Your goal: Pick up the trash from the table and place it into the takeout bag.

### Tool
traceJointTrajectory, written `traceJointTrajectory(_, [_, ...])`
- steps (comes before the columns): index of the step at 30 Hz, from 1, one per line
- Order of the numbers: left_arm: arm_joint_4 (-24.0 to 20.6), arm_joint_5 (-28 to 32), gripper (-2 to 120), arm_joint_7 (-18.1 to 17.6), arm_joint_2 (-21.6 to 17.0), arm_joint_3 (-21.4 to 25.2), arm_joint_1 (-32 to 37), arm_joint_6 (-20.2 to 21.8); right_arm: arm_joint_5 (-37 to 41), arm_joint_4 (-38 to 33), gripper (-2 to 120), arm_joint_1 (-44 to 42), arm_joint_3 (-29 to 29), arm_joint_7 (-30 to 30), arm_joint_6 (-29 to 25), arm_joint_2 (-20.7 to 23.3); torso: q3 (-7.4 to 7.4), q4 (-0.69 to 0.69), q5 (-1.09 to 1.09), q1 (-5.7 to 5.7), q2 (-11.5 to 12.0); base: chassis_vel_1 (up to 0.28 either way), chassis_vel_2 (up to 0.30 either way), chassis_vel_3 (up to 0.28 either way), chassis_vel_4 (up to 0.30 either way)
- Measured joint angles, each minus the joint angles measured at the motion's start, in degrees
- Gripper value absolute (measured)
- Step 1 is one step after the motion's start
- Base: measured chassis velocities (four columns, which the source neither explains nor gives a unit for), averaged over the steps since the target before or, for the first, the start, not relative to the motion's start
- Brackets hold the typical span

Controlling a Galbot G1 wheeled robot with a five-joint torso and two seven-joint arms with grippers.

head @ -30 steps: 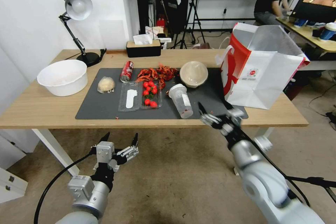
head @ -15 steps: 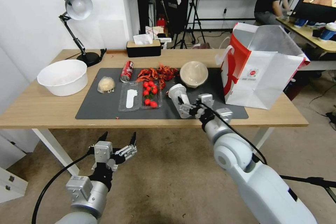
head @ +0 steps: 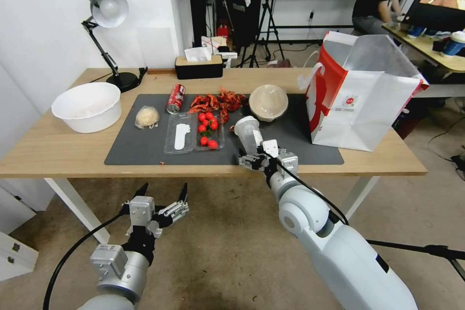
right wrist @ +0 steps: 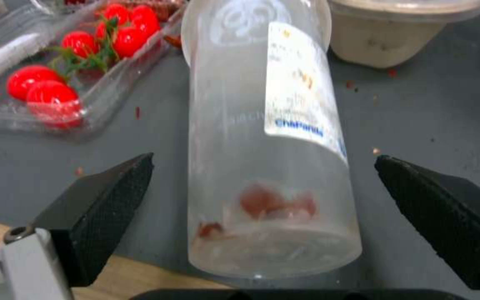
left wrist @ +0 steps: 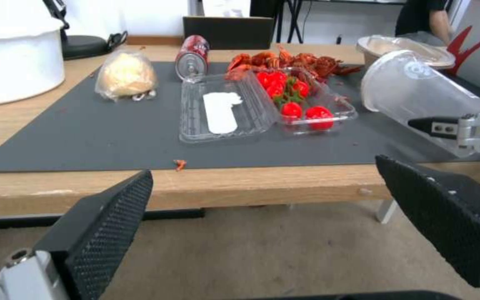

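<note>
A large white basin (head: 87, 105) stands at the left, off the mat, with a black desk lamp (head: 107, 34) behind it. A black tissue box (head: 198, 66) sits at the far edge. An open clear clamshell tray (head: 193, 131) holds cherry tomatoes (head: 207, 128); red crayfish shells (head: 218, 100) lie just beyond.

White-grey arms, blk cables — blk textured jaws
</note>
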State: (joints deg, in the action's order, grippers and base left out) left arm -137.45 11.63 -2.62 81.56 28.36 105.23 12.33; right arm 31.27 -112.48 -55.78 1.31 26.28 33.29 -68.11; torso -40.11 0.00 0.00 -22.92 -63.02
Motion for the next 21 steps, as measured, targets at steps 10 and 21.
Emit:
traceJointTrajectory(10, [-0.1,0.0,100,0.0,-0.1,-0.1,0.1,-0.4,0.9,1.2,72,-0.1,0.0,-0.1,-0.1,-0.5,0.00,0.00,0.00,0.00,0.0,0.000,0.000,0.000,0.000])
traceJointTrajectory(21, [-0.1,0.0,100,-0.1,0.0,-0.2,0.1,-0.7,0.8,1.0,54,-0.8,-0.6,-0.6,-0.8,-0.2,0.00,0.00,0.00,0.00,0.0,0.000,0.000,0.000,0.000])
